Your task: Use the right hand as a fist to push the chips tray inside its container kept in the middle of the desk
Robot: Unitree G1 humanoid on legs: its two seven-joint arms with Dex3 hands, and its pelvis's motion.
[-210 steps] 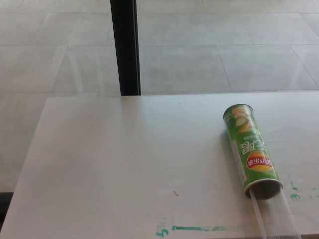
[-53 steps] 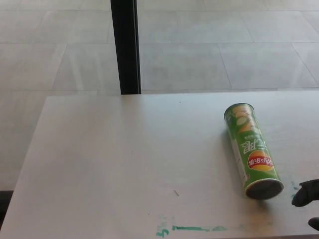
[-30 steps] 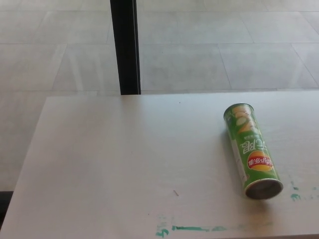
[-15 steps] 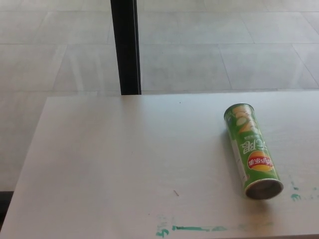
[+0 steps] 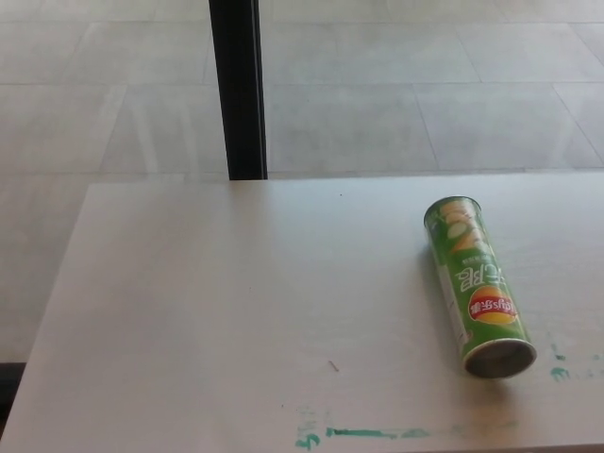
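At the left and middle of the white desk nothing lay but a small dark speck and, along the near edge, some green paint smears. A black post rose behind the far edge, against a pale tiled floor. Toward the right lay the green chips can on its side, its far end pointing away and its near end turned toward the camera. No tray stuck out of that near end; it looked filled flush, though the view was too soft to say whether that was the tray's end or a lid. Judged from this, the push appeared done, with nothing left but perhaps a check that the tray sat fully home. Neither hand showed in the frame, so I could not tell whether the right one was fisted or spread.
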